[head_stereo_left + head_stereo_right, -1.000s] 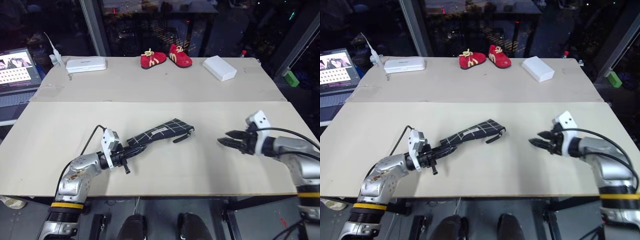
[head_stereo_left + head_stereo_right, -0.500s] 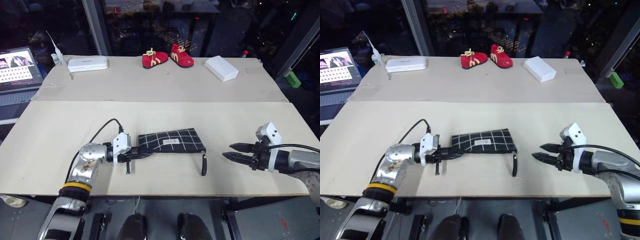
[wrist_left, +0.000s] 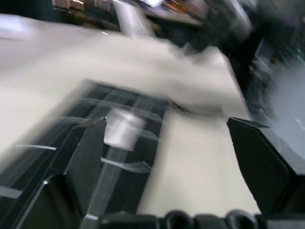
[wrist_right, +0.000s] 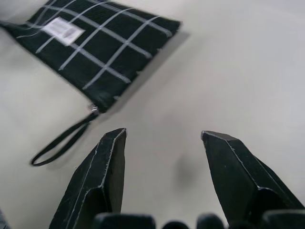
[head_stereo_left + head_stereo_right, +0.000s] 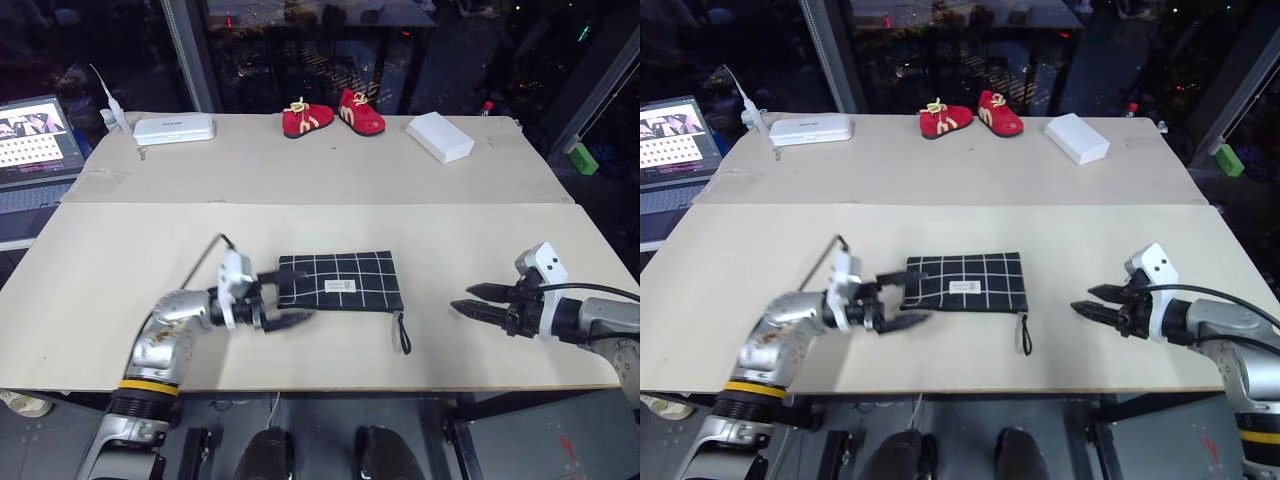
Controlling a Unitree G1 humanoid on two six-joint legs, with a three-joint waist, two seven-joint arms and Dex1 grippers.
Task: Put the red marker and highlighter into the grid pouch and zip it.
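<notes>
From the left eye view, the grid pouch (image 5: 340, 281) lay flat on the pale table (image 5: 120, 250), near its front middle, label side up, with its black strap (image 5: 402, 334) trailing off the right-hand corner toward the table's front edge. The left gripper (image 5: 289, 308) pointed to the right at the pouch's left end; its fingers (image 5: 292, 321) stood apart, one over the pouch's left edge and one just in front of it, and whether either touched the fabric could not be told. The right gripper (image 5: 467, 299) hung over bare table well to the right of the pouch, fingers apart and empty, aimed left toward the strap. At the back of the table were a pair of red shoes (image 5: 331, 114), a white box (image 5: 439, 136) and a flat white case (image 5: 173, 129); a laptop (image 5: 36, 135) sat off the table's left edge.

The right eye view gave the same layout.

In the left wrist view, which was blurred, the two black fingers (image 3: 86, 162) stood wide apart, with the pouch and its white label (image 3: 121, 131) lying under and beyond one of them and bare table between.

In the right wrist view, the two fingers (image 4: 107, 176) were spread over empty table, the pouch's corner and looped strap lying beyond them, clear of both tips.
</notes>
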